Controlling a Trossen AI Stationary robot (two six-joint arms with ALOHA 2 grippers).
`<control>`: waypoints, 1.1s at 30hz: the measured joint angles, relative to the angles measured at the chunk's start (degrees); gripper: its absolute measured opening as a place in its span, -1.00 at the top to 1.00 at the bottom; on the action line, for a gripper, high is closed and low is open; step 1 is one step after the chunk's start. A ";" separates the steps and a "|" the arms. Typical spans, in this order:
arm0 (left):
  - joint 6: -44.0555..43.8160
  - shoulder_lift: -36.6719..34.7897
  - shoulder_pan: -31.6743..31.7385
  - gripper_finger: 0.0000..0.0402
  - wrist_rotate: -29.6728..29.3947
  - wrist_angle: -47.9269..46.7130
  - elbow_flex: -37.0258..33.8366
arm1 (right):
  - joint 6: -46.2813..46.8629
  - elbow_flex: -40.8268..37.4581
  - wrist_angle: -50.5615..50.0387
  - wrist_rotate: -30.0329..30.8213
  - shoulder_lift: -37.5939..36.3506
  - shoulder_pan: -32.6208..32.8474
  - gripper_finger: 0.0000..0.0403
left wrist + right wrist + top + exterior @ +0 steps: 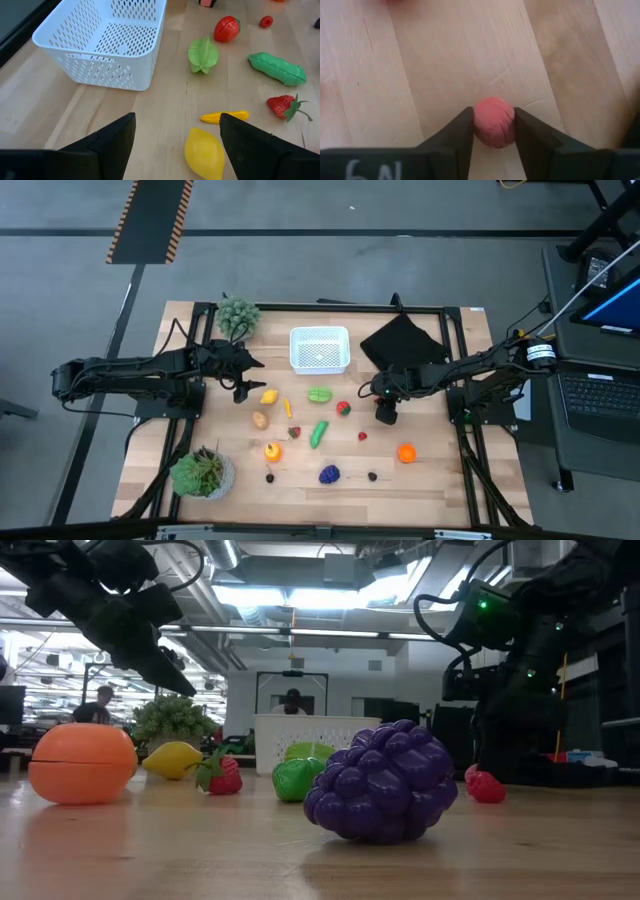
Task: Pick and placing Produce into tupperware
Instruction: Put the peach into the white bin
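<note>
The white perforated tub (319, 348) stands at the table's far middle and also shows in the left wrist view (102, 42). Small toy produce lies on the wood in front of it: a lemon (268, 395), a green star fruit (319, 394), a tomato (343, 408), a pea pod (318, 433), an orange (406, 452) and purple grapes (329, 474). My left gripper (243, 385) is open above the table, just left of the lemon (204, 152). My right gripper (386, 416) points down, right of the tomato, shut on a small red round fruit (494, 121). My right gripper pinches the small red round fruit by its two opposite sides (479, 125) between its two fingers. The fingers come from above, pointing down at the wood. The fruit still rests on the table.
Two bushy potted plants stand at the far left (237, 315) and near left (202, 473). A black folded cloth (402, 340) lies right of the tub. A strawberry (293, 432), a raspberry (362, 436) and two dark berries (372, 476) lie among the produce.
</note>
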 joint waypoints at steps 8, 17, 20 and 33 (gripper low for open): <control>-0.04 0.00 0.00 -0.39 0.00 0.00 0.00 | -0.05 2.05 -1.06 -0.26 -0.99 0.00 0.38; -0.04 0.00 0.02 -0.39 -0.02 -0.01 0.00 | -7.22 9.95 -3.75 -0.02 -5.37 -0.58 0.38; -0.01 0.00 0.04 -0.39 -0.04 0.02 0.00 | -8.02 10.30 -1.66 -0.01 -8.16 -1.57 0.38; 0.07 0.00 0.04 -0.39 -0.20 0.42 0.00 | -16.45 10.47 6.12 0.06 -18.12 -7.76 0.38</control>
